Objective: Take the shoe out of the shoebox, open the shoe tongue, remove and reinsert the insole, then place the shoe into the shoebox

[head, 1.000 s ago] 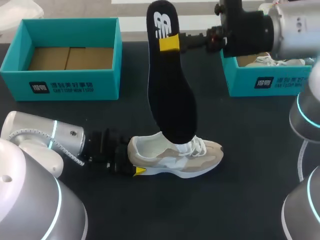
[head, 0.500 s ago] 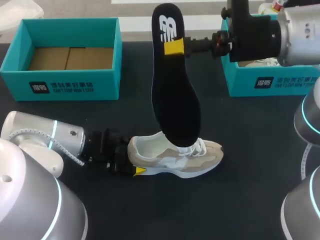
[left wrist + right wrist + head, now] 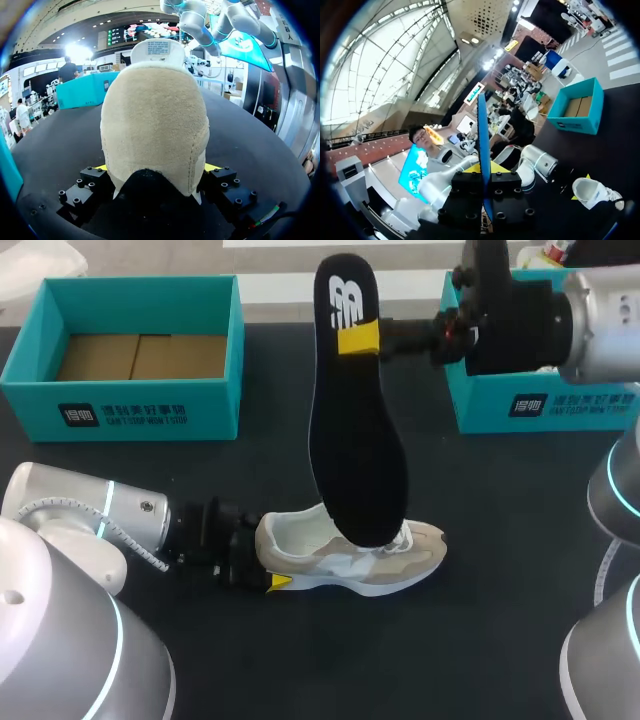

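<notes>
A beige and white shoe lies on its sole on the black table, toe to the right. My left gripper holds its heel from the left. In the left wrist view the heel fills the gap, with a yellow tip against each side of the left gripper. My right gripper is shut on the heel end of a black insole, which hangs upright above the shoe. The insole's toe end overlaps the shoe's opening. In the right wrist view the insole stands edge-on between the fingers of the right gripper.
An open teal shoebox with a cardboard floor stands at the back left. A second teal box at the back right holds another pale shoe, partly behind my right arm. Bare black table lies in front of the shoe.
My right arm has carried the insole a little to the right, still upright over the shoe. The left arm and the shoe have not moved.
</notes>
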Robot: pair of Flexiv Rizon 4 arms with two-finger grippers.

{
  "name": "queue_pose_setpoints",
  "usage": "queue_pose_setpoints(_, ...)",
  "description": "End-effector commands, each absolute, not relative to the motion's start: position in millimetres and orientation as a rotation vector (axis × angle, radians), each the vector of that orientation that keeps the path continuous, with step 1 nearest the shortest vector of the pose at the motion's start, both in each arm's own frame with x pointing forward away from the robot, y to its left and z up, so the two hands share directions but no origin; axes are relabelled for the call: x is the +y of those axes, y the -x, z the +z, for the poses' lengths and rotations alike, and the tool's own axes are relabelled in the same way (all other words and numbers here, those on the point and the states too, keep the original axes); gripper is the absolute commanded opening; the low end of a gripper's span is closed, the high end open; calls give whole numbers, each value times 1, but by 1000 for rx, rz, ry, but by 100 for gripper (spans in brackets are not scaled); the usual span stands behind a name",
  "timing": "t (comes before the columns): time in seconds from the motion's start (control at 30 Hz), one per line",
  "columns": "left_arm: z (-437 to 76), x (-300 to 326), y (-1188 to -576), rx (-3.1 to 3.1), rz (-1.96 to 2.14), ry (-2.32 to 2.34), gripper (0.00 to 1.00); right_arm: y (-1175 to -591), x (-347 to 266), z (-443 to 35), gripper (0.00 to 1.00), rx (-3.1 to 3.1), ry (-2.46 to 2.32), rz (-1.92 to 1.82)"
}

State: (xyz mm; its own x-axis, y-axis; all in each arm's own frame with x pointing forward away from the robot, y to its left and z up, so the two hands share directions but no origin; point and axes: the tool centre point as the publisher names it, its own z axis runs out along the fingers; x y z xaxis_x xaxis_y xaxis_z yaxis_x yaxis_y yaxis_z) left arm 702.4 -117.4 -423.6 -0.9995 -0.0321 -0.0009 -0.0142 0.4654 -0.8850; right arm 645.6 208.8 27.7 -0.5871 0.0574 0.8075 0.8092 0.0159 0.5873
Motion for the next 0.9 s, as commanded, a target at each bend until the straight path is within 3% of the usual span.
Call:
queue_pose_setpoints(0.03,-426,-119,-703,2680,-1610,41,0,-632,206,23,0,-1689,910,-1644)
queue_pose_setpoints(0.9,-426,-119,-703,2680,-1610,41,0,-611,205,26,0,-1695,937,-1624)
